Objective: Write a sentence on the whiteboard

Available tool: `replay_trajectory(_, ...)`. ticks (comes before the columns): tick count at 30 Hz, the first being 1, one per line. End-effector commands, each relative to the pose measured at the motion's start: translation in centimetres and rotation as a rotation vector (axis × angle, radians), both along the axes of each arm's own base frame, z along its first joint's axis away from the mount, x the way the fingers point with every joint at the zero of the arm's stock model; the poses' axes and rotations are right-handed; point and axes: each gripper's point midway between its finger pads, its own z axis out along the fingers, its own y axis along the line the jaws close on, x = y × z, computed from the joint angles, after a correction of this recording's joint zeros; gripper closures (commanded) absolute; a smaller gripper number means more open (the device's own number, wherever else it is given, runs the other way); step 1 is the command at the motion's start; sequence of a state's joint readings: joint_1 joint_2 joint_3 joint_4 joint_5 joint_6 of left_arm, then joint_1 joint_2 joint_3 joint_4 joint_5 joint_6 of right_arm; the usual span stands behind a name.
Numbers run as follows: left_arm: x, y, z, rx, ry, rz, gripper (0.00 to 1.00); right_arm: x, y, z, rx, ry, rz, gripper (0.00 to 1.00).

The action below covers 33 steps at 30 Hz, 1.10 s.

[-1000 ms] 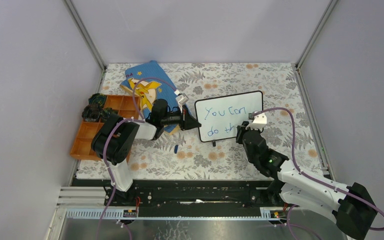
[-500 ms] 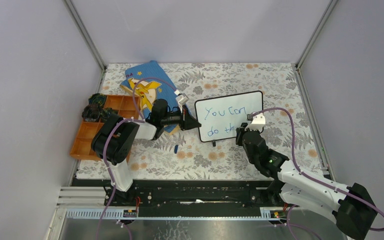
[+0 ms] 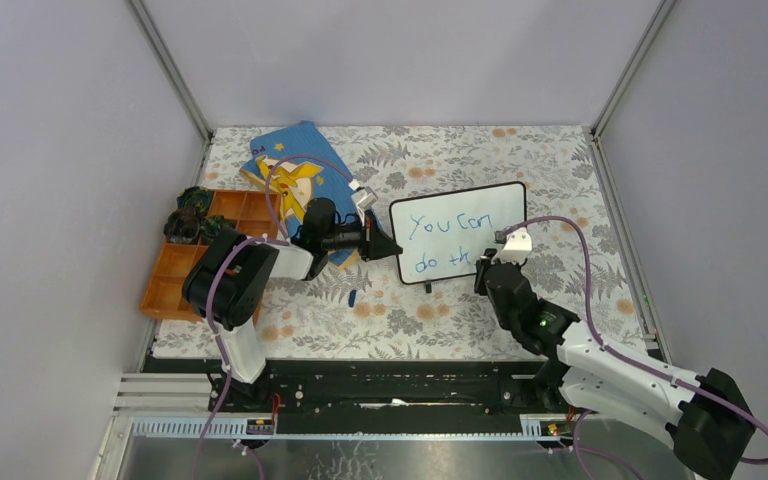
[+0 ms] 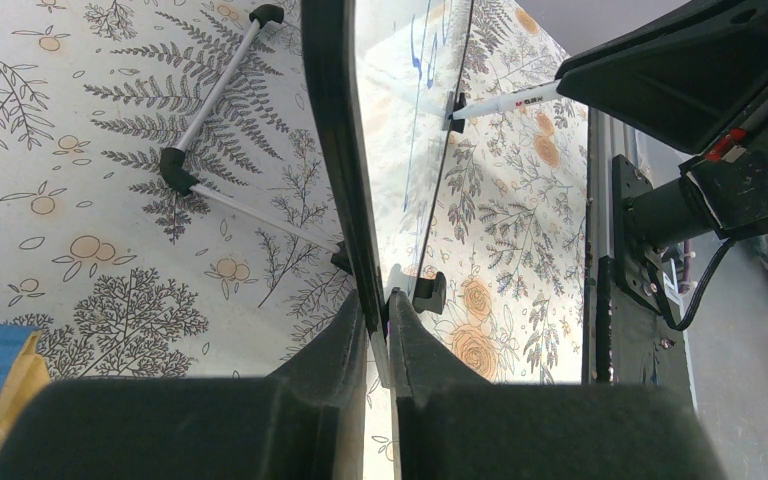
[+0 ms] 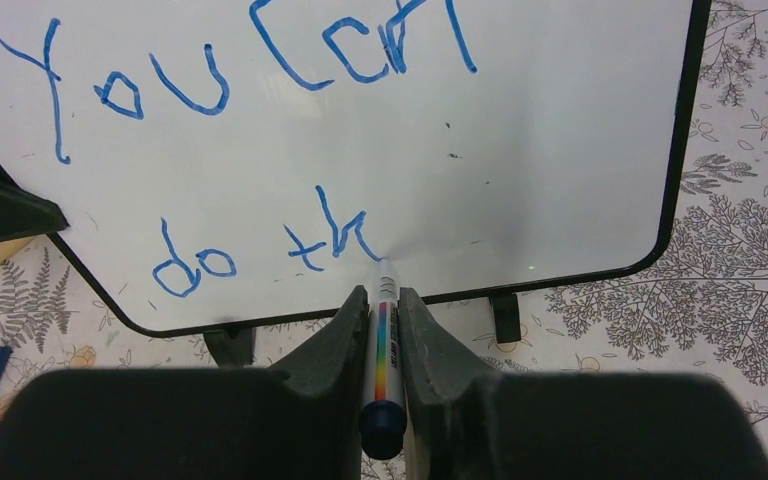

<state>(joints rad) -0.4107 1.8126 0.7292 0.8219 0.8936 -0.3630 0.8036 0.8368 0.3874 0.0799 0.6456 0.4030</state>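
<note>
The whiteboard [image 3: 495, 205] stands tilted on its small black feet on the floral tablecloth. Blue handwriting, the sentence [image 3: 450, 228], reads "You can" with "do th" underneath [image 5: 260, 250]. My left gripper [image 3: 392, 249] is shut on the board's left frame edge [image 4: 335, 130], one finger on each face [image 4: 378, 305]. My right gripper [image 5: 382, 300] is shut on a white marker [image 5: 382, 335] with a rainbow stripe. Its tip touches the board at the foot of the "h". The left wrist view shows the same marker [image 4: 505, 100] meeting the board's face.
A blue picture book [image 3: 295, 165] lies behind the left arm. An orange compartment tray [image 3: 195, 255] holding dark items sits at the left edge. A blue marker cap [image 3: 353, 297] lies on the cloth in front of the board. Grey walls enclose three sides.
My right gripper and the marker have slid slightly down and right along the board, ending the "h" stroke. The left gripper and the board have not moved.
</note>
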Motion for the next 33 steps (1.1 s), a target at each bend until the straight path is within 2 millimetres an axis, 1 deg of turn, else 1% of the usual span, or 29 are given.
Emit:
replay_trajectory(1, -1.7, 0.0, -3.8, 0.095, 0.076, -0.019, 1.00, 0.1, -0.9, 1.3, 0.030, -0.039, -0.045, 1.00)
replay_trajectory(5, -1.7, 0.0, -3.8, 0.095, 0.075, -0.019, 1.00, -0.1, -0.5, 3.3, 0.105, -0.111, -0.007, 1.00)
replay_trajectory(8, -1.7, 0.0, -3.8, 0.095, 0.076, -0.019, 1.00, 0.1, -0.9, 4.5, 0.103, -0.142, -0.021, 1.00)
replay_trajectory(15, -1.7, -0.1, -3.7, 0.095, 0.073, -0.021, 1.00, 0.7, -1.2, 5.1, 0.087, -0.157, -0.058, 1.00)
replay_trajectory(26, -1.6, 0.0, -3.8, 0.102, 0.074, -0.020, 1.00, 1.6, -0.7, 6.7, 0.108, -0.206, -0.064, 1.00)
replay_trajectory(33, -1.7, -0.1, -3.8, 0.104, 0.076, -0.025, 1.00, 2.0, -0.8, 6.8, 0.103, -0.212, -0.080, 1.00)
